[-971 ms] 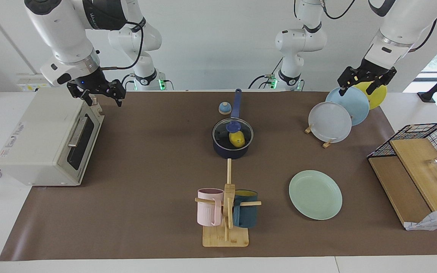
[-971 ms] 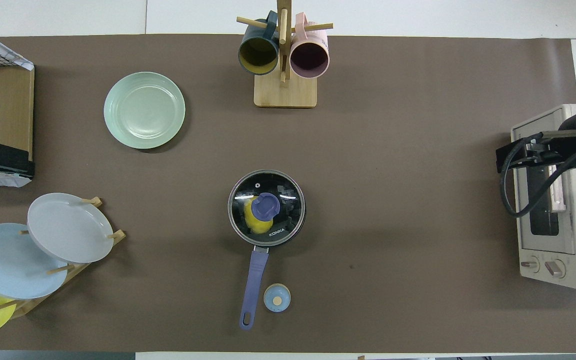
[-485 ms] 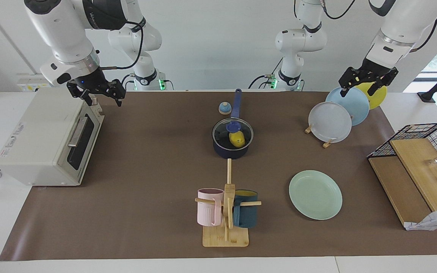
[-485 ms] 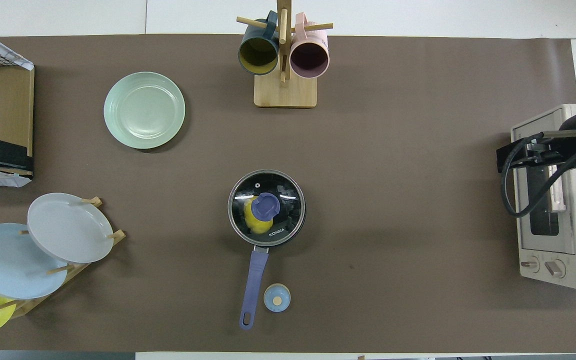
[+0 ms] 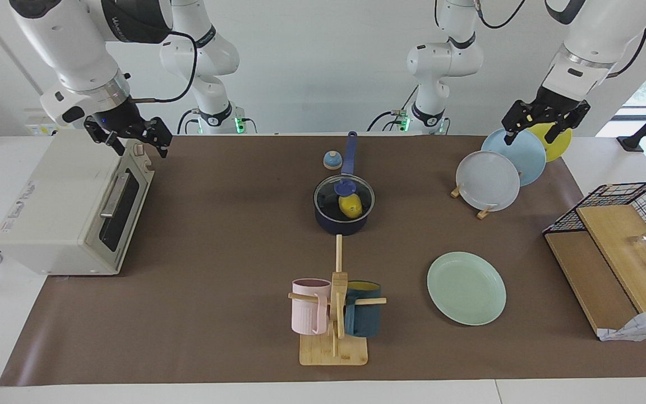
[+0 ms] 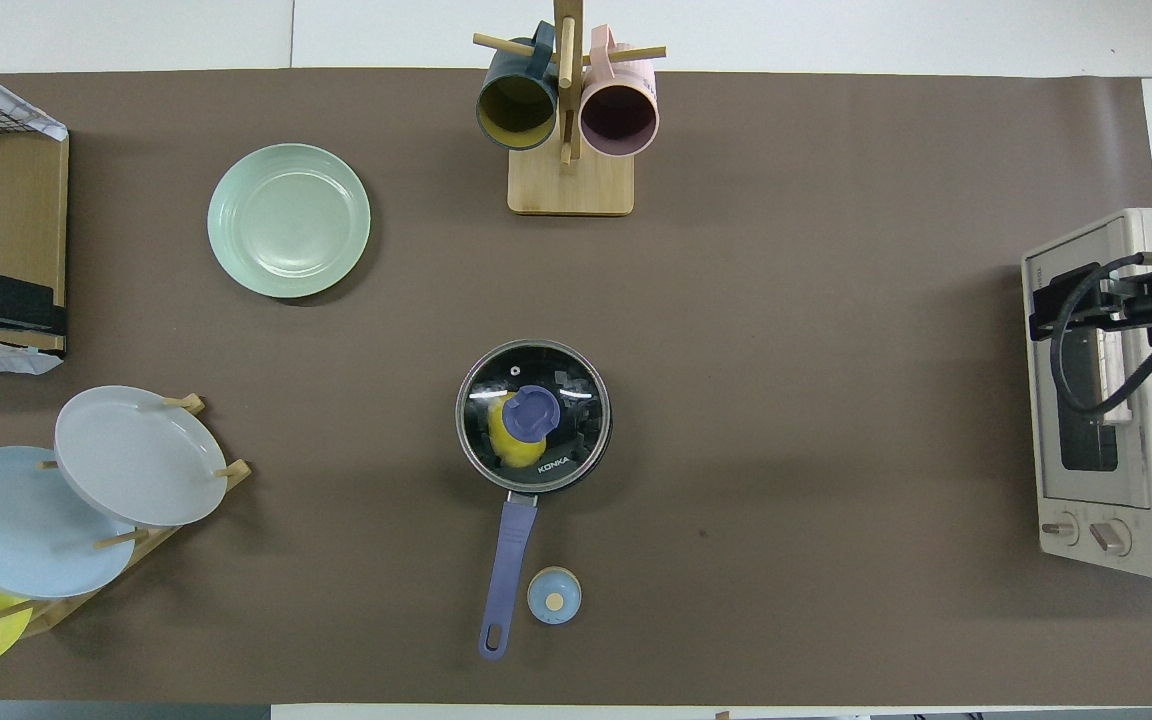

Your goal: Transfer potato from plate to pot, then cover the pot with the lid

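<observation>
1. Facing view first: yellow potato [image 5: 350, 206] inside the dark blue pot [image 5: 343, 223], seen through the glass.
2. Clear glass lid [image 5: 344, 196] with a blue knob, flat on the pot's rim, covering it.
3. Pot near the middle of the brown mat [image 5: 222, 235], long blue handle pointing toward the robots.
4. Small blue bell [image 5: 332, 160] just beside the handle, nearer to the robots than the pot.
5. Mint-green plate [image 5: 466, 288] bare, farther from the robots than the pot, toward the left arm's end.
6. Mug stand [image 5: 334, 314] with a pink mug and a dark blue mug, farther from the robots than the pot.
7. Left gripper [image 5: 545, 119] up in the air near the rack of upright plates [image 5: 502, 168], fingers spread, holding nothing.
8. Right gripper [image 5: 129, 134] up over the white toaster oven [image 5: 70, 207], fingers spread, holding nothing.
</observation>
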`<state>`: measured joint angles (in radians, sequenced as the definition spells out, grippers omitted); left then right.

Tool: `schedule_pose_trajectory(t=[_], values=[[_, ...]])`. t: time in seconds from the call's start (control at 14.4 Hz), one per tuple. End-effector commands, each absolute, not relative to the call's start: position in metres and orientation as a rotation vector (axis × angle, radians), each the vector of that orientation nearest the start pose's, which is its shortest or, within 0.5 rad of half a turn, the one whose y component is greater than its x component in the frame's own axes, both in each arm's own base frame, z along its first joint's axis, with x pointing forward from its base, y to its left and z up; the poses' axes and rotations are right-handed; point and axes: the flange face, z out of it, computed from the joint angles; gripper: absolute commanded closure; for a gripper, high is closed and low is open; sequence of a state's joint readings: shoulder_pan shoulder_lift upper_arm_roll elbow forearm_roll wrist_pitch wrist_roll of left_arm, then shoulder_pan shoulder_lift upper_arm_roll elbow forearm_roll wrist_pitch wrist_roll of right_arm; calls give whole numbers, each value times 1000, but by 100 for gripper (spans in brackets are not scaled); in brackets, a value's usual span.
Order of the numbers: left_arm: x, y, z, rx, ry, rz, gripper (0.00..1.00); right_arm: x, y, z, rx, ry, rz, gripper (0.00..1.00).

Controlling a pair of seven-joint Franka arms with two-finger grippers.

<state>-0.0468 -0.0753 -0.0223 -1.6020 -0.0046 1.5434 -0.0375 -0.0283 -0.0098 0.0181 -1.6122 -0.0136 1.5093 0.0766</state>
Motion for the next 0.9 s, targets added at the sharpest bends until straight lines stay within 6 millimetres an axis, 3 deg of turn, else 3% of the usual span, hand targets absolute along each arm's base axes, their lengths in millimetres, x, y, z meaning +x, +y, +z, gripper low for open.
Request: schedule_pose_trajectory(t=[0.0,0.83], values=[[525,-35,647,-3137,31,-51,0,538,-7,607,-3133,103,161,0],[525,-30,647,-3136,14,-44,0,542,-6,606,-3148,70,152,0]])
